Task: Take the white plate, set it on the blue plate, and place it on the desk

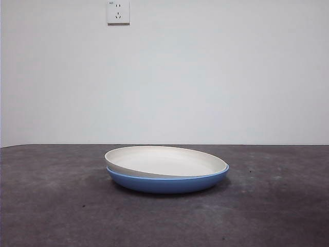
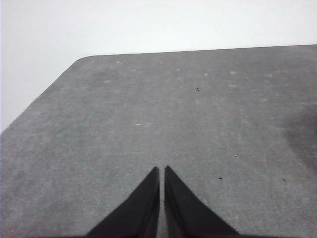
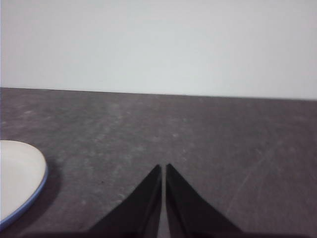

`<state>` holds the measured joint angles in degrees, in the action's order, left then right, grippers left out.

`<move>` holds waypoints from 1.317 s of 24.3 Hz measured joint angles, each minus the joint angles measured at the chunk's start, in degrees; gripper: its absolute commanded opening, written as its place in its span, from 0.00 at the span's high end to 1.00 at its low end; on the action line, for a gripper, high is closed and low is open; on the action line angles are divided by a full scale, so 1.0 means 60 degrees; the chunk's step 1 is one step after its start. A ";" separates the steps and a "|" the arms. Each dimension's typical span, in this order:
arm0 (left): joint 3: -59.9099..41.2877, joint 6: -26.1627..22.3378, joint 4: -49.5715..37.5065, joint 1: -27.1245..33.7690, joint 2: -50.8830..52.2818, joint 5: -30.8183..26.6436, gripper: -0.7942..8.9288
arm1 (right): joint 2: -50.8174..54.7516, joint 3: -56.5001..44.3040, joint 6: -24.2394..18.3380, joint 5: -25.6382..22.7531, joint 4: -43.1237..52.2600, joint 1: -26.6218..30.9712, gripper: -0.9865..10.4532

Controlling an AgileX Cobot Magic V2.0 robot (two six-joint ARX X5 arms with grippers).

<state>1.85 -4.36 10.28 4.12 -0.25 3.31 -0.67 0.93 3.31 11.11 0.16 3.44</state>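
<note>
White plate [image 1: 164, 160] is nested in blue plate [image 1: 169, 182], slightly tilted, mid-desk [image 1: 51, 206]. Left gripper [image 2: 162, 171] is held low over bare desk, jaws closed, empty. Right gripper [image 3: 163, 168] is held beside the plates, closed, empty.

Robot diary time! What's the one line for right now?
white plate nested in blue plate, tilted | stack on desk | left gripper shut, away | right gripper shut, beside the stack

The white plate [image 1: 167, 160] lies tilted in the blue plate [image 1: 167, 183] on the desk [image 1: 56, 206].
</note>
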 measured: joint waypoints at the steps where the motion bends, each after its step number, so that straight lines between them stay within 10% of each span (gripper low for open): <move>1: 0.0000 0.0000 0.0000 0.0000 0.0000 0.0000 0.90 | 0.0036 -0.0004 0.0062 -0.0138 -0.0149 -0.0004 0.91; 32: 0.0000 0.0004 0.0000 0.0000 0.0000 0.0000 0.90 | 0.0047 0.0000 0.0251 -0.1111 -0.1592 -0.0146 0.91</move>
<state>1.85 -4.34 10.28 4.12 -0.25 3.31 -0.38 0.93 4.82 4.45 -9.39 2.57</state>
